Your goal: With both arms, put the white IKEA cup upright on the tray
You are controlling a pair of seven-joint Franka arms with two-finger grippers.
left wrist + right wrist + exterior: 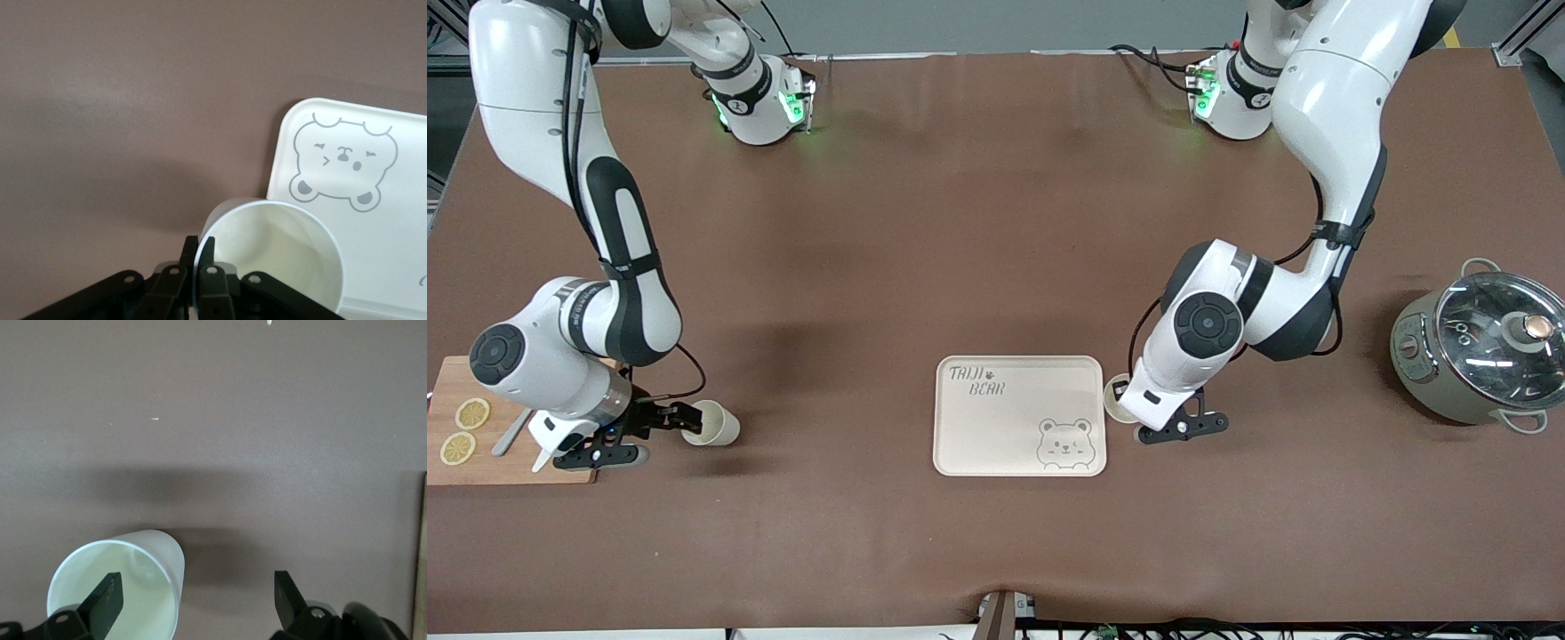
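The cream bear tray (996, 418) lies on the brown table near the front camera. A white cup (1112, 396) is at the tray's edge toward the left arm's end. My left gripper (1126, 402) is shut on its rim. In the left wrist view, the fingers (208, 250) pinch the cup's (280, 253) wall, beside the tray (400, 267). A second white cup (713, 424) stands upright toward the right arm's end. My right gripper (681, 418) is open at it. In the right wrist view (195, 597), one finger is over the cup's (133, 577) mouth and the other is outside it.
A wooden cutting board (507, 462) with lemon slices and a knife lies at the right arm's end, under the right wrist. Its edge shows in the right wrist view (423, 553). A grey cooker with a glass lid (1485, 351) stands at the left arm's end.
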